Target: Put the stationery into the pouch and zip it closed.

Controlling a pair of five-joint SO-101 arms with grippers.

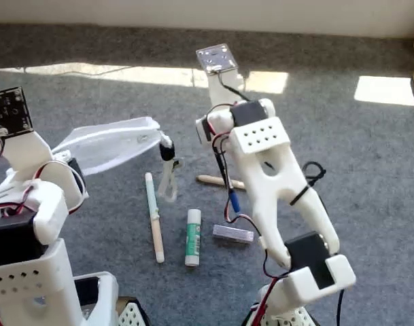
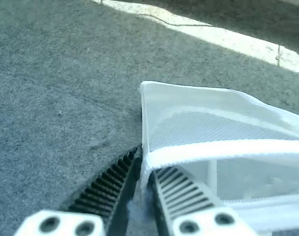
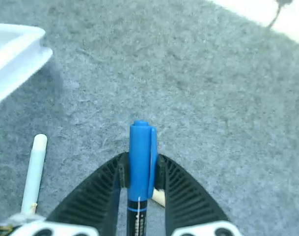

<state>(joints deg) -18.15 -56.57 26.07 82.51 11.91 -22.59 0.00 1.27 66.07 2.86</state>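
My left gripper (image 2: pixel 145 183) is shut on the edge of the white mesh pouch (image 2: pixel 213 130). It holds the pouch (image 1: pixel 111 144) off the grey carpet at the left, with the black zip pull (image 1: pixel 167 151) hanging from its far end. My right gripper (image 3: pixel 141 169) is shut on a blue marker (image 3: pixel 141 152), cap outward, near the middle of the floor; in the high view the marker (image 1: pixel 233 202) pokes out under the right arm. A pale pen (image 1: pixel 153 217), a glue stick (image 1: pixel 193 236), a small lavender eraser (image 1: pixel 233 233) and a wooden stick (image 1: pixel 213 180) lie on the carpet.
In the right wrist view the pale pen (image 3: pixel 34 169) lies beside the gripper and a corner of the pouch (image 3: pixel 16 49) shows farther off. Bright sun patches (image 1: pixel 387 89) fall on the carpet at the back. Open carpet lies to the right.
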